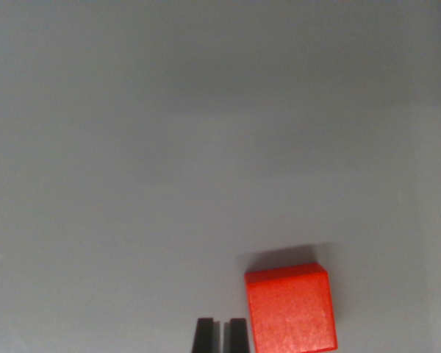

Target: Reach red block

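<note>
A red block (290,309) lies on the plain grey surface (206,147) near the bottom of the wrist view, slightly right of centre. It shows a square top face and casts a short shadow on its far side. Two black fingertips of my gripper (220,337) poke up from the bottom edge, just to the wrist view's left of the block. A thin slit separates the tips, with nothing between them. The right fingertip (238,335) appears close beside the block's left edge, but does not touch it; how high it is relative to the block is unclear.
Only the bare grey surface fills the upper and left parts of the wrist view.
</note>
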